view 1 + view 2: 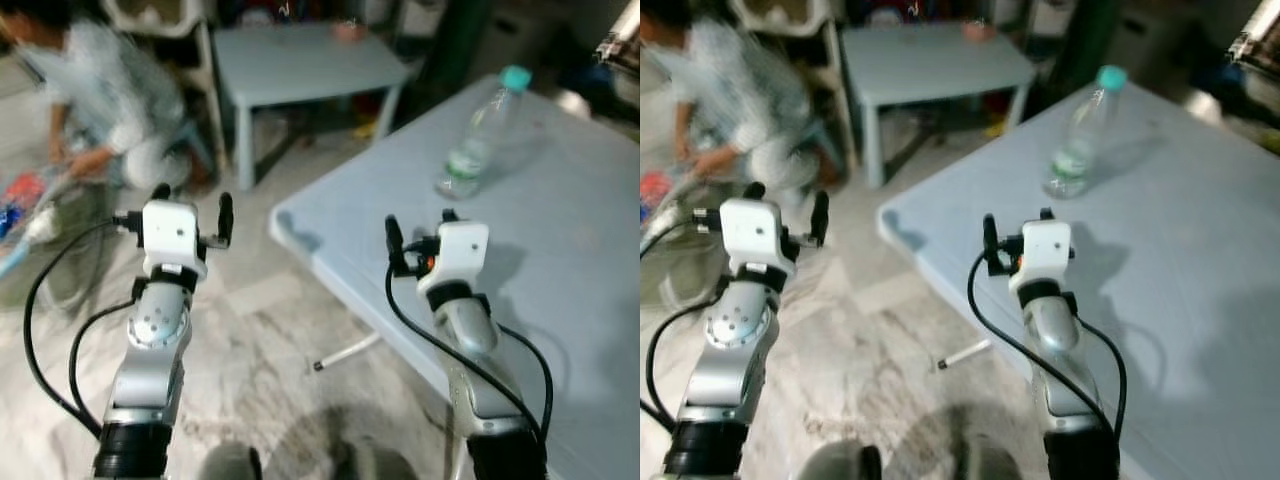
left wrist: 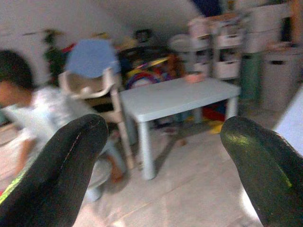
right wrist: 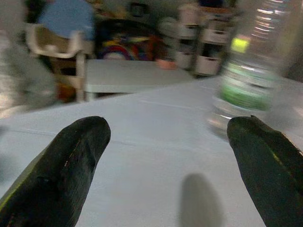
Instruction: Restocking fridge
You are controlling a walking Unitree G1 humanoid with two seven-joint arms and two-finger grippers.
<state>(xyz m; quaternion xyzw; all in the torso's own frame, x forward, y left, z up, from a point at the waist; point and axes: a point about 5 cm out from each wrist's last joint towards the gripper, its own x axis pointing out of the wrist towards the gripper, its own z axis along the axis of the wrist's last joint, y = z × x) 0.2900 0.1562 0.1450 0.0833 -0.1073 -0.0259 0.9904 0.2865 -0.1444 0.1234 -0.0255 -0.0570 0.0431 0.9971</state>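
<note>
Bottle [image 1: 483, 135] stands on big table [image 1: 560, 300], right side. Small table [image 1: 300, 62] behind. Person [image 1: 100, 110] crouches far left.

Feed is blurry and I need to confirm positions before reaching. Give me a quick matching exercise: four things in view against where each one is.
Things:
1. water bottle
2. right end effector
3. left end effector
4. person

Places:
A. over the floor, open
B. crouched on the floor, far left
C. upright on the big table
D. over the table's near edge, open

Pairs: 1-C, 2-D, 3-A, 4-B
</note>
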